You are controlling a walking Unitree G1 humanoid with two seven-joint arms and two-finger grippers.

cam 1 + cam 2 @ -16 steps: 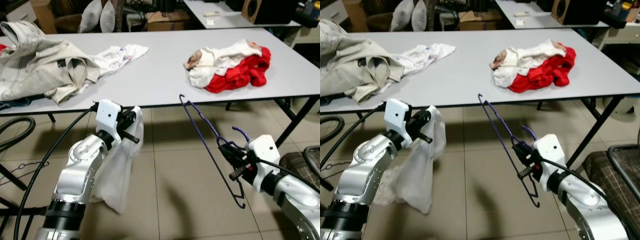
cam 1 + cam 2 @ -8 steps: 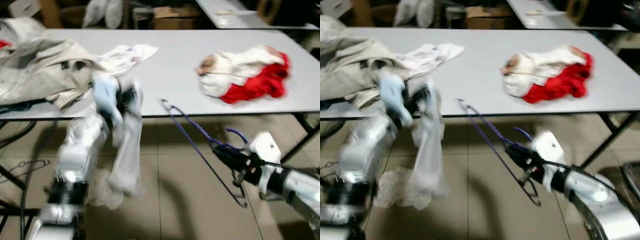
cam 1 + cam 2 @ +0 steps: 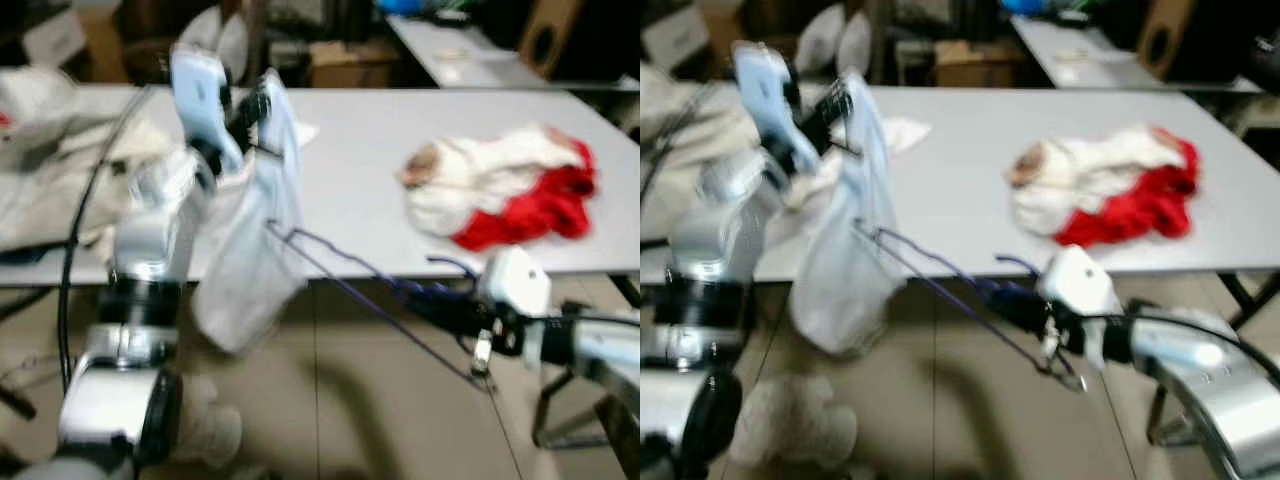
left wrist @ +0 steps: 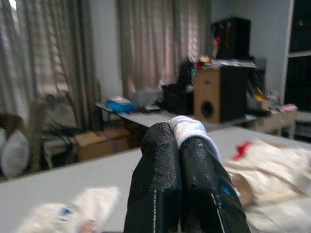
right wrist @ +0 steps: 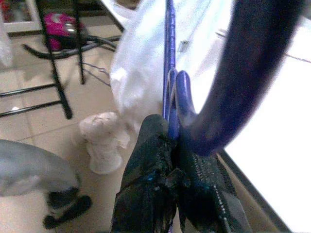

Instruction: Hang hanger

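- Left eye view: left tool (image 3: 262, 100) raised, clamped on white garment (image 3: 250, 250) hanging below it; right tool (image 3: 440, 303) clamped near the hook of purple hanger (image 3: 340, 270), whose far tip nears the garment.
- Left wrist view: fingers (image 4: 155, 184) pressed together, cloth between.
- Right wrist view: hanger gripped tight.
- Judged step: lifting garment and hanger up to the table; next, lay the garment on it.

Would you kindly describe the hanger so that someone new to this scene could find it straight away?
Start at the long grey table with the red and white clothes pile on it. In front of its near edge, the right gripper is shut on the purple hanger, a thin wire frame reaching toward the white garment in the left gripper. It is the one thin purple wire thing among soft cloth.
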